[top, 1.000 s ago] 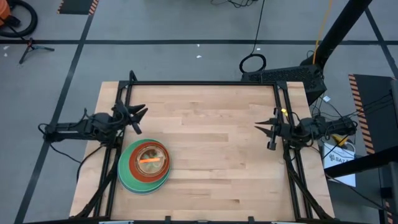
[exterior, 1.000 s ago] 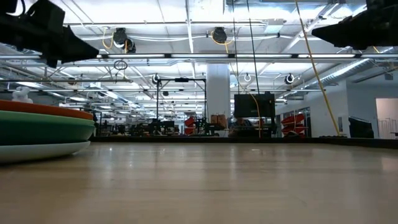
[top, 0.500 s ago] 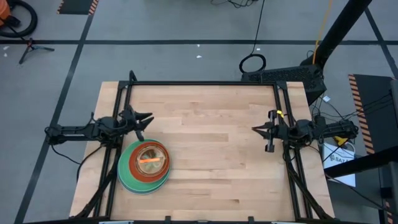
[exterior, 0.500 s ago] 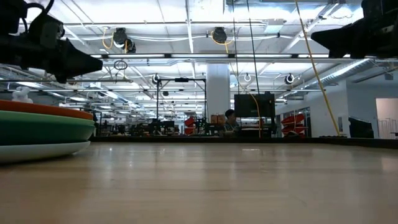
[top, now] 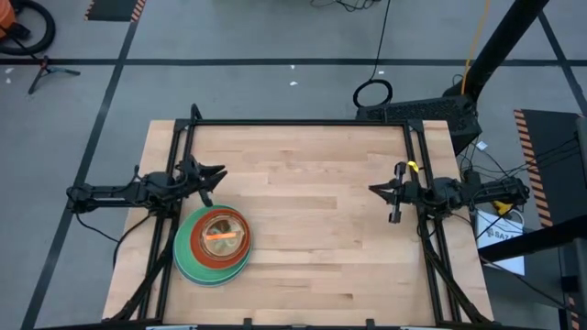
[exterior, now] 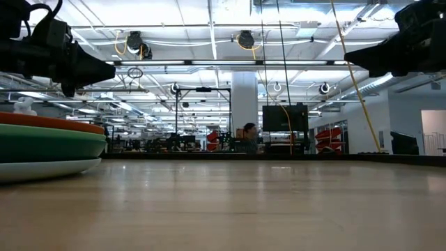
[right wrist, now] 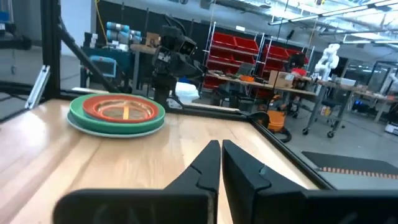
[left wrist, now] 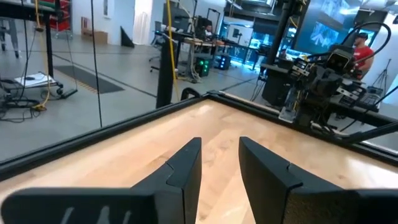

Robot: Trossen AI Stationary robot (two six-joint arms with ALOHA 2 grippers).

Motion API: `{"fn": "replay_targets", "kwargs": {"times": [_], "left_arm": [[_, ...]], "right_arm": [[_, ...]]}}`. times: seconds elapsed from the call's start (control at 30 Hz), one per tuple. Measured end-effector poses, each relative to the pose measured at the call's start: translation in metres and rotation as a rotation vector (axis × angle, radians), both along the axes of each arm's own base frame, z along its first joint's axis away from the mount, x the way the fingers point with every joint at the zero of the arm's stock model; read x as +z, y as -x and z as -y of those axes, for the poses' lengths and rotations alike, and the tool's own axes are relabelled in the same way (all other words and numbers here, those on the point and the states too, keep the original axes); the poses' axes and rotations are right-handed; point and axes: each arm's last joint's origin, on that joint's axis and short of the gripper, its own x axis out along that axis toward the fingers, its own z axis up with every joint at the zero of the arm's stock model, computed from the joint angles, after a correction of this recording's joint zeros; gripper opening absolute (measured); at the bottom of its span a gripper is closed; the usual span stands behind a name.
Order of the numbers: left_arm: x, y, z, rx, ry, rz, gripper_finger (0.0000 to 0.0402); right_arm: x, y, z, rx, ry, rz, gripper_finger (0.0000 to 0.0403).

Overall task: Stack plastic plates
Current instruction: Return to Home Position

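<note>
The plastic plates (top: 213, 246) stand in one stack on the table's near left part. A pale blue one is at the bottom, green above it, then red-orange, with small translucent ones and an orange strip on top. The stack also shows in the low view (exterior: 42, 143) and the right wrist view (right wrist: 118, 112). My left gripper (top: 218, 174) hovers open just beyond the stack's far edge, above the table (left wrist: 219, 142). My right gripper (top: 371, 190) hovers shut at the table's right side (right wrist: 220, 144), pointing toward the stack. Neither touches anything.
A black metal frame (top: 303, 123) runs along the table's far, left and right edges. Bare wooden tabletop (top: 312, 229) lies between the stack and the right gripper. The room beyond holds benches, shelves and a person (exterior: 247, 132) far off.
My left gripper has swung a little toward the table's right and come down, ending above the stack's far edge. My right gripper has moved slightly toward the table's left and dropped a bit. The plates have stayed put.
</note>
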Motion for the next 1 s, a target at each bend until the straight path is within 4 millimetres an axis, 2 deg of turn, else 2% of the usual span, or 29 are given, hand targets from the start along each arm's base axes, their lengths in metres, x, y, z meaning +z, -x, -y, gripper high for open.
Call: {"fn": "replay_targets", "kwargs": {"times": [1.0], "left_arm": [[-0.0002, 0.0001, -0.0001, 0.004, -0.008, -0.006, 0.0113]], "right_arm": [[0.0011, 0.0001, 0.0000, -0.001, 0.004, 0.011, 0.0011]]}}
